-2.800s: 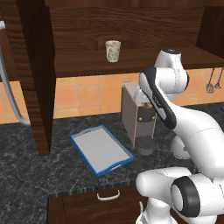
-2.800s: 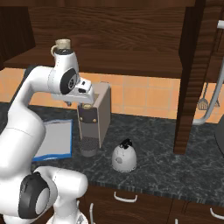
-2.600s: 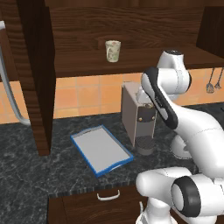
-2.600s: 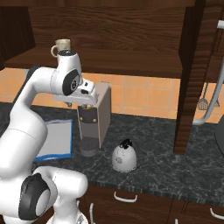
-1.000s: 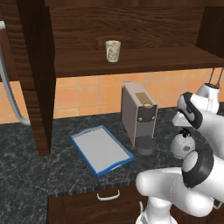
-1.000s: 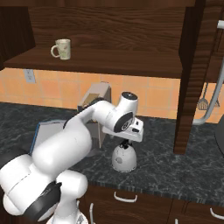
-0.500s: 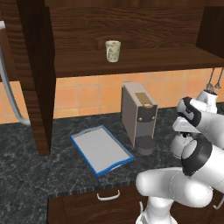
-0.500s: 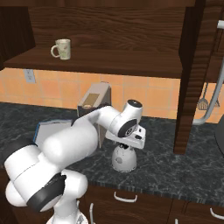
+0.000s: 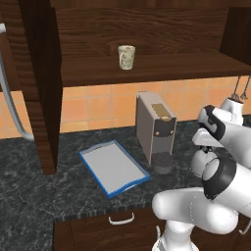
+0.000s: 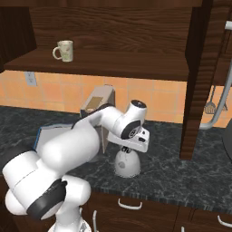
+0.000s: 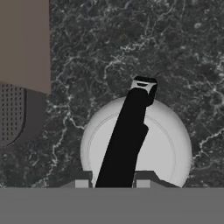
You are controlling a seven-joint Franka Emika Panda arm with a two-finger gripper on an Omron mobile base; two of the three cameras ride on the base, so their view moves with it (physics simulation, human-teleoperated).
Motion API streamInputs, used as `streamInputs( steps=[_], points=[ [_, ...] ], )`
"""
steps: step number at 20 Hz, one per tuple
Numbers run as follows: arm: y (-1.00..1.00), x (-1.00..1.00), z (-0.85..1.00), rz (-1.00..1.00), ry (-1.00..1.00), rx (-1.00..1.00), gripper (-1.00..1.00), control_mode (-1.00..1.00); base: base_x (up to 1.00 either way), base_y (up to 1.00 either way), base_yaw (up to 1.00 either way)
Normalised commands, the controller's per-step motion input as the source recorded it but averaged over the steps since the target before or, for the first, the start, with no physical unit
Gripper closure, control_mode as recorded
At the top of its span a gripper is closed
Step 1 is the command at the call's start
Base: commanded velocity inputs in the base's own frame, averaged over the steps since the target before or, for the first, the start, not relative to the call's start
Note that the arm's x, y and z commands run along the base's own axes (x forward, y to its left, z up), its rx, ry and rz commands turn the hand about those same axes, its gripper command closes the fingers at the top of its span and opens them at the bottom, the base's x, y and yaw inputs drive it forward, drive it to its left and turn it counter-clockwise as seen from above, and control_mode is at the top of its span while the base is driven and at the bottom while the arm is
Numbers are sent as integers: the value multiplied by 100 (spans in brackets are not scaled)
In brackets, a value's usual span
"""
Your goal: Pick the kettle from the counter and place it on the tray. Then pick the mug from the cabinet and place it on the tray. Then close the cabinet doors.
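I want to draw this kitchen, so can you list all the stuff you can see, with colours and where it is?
kettle: one, silver-grey dome with a black handle, on the counter right of the coffee machine, directly under the hand.
tray: one, grey with a blue rim, on the counter left of the coffee machine, nothing on it.
mug: one, cream with a greenish pattern, on the cabinet shelf.
coffee machine: one, tall and grey, at the back of the counter.
counter: one, dark speckled stone.
cabinet: one, dark brown wood, doors open.
utensils: hanging on the orange tiled wall; count unclear.
drawers: brown, small curved handles, under the counter.
gripper: one, fingertips either side of the kettle's handle.
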Motion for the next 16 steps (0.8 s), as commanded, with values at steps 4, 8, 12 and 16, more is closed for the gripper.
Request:
streamInputs(
  steps=[4, 8, 12, 16],
  points=[
    [52, -19, 54, 0, -2, -2, 100, -100, 0, 0, 0],
    [82, -29, 71, 0, -5, -4, 100, -100, 0, 0, 0],
    [100, -11, 37, 0, -10, -7, 100, -100, 0, 0, 0],
    [100, 1, 7, 0, -2, -11, 100, -100, 0, 0, 0]
  ],
)
